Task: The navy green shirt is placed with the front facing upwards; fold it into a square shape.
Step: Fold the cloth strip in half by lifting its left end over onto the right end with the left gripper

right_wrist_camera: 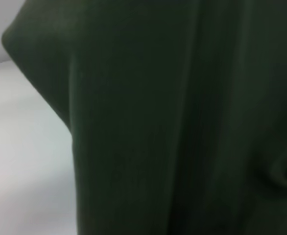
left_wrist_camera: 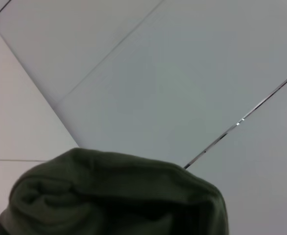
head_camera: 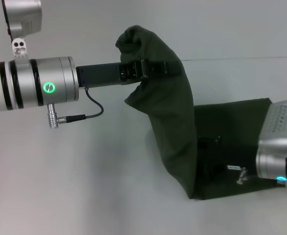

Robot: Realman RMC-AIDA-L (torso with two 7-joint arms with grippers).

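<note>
The navy green shirt (head_camera: pixel 175 122) lies partly on the white table, with one side raised high above it. My left gripper (head_camera: pixel 151 68) reaches in from the left and is shut on a bunched fold of the cloth. The fabric drapes from there down to the flat part (head_camera: pixel 231 117) on the right. A rounded hump of the shirt (left_wrist_camera: pixel 109 196) fills the lower part of the left wrist view. My right arm (head_camera: pixel 278 147) rests low over the shirt's right edge. Dark cloth (right_wrist_camera: pixel 182 122) fills most of the right wrist view.
The white table (head_camera: pixel 84 186) spreads out to the left and front of the shirt. A thin seam line (head_camera: pixel 241 59) crosses the table behind it. A small pale tag or part (head_camera: pixel 235 169) shows on the cloth near my right arm.
</note>
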